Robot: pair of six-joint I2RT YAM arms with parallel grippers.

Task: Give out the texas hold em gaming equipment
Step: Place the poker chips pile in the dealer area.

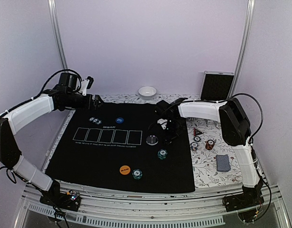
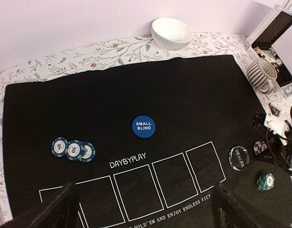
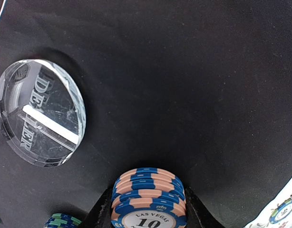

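My right gripper (image 3: 148,211) is shut on a short stack of blue-and-pink "10" poker chips (image 3: 148,194), low over the black mat (image 1: 89,156). The clear dealer button (image 3: 39,111) lies just to its left. My left gripper (image 2: 146,213) hangs open and empty over the mat's far left (image 1: 96,102). Below it lie three blue-green chips (image 2: 73,149) and the blue small-blind disc (image 2: 143,127). Nearer lie the orange disc (image 1: 124,169) and two green chip stacks (image 1: 162,154) (image 1: 137,174). Off the mat to the right lie the red triangular marker (image 1: 197,131), loose chips (image 1: 210,144) and playing cards (image 1: 223,162).
A white bowl (image 1: 147,91) stands beyond the mat's far edge. The ribbed mug (image 2: 261,74) stands at the far right, near a black upright box (image 1: 217,85). Five white card outlines (image 1: 107,136) run across the mat's middle. A floral cloth (image 1: 208,171) covers the table to the right.
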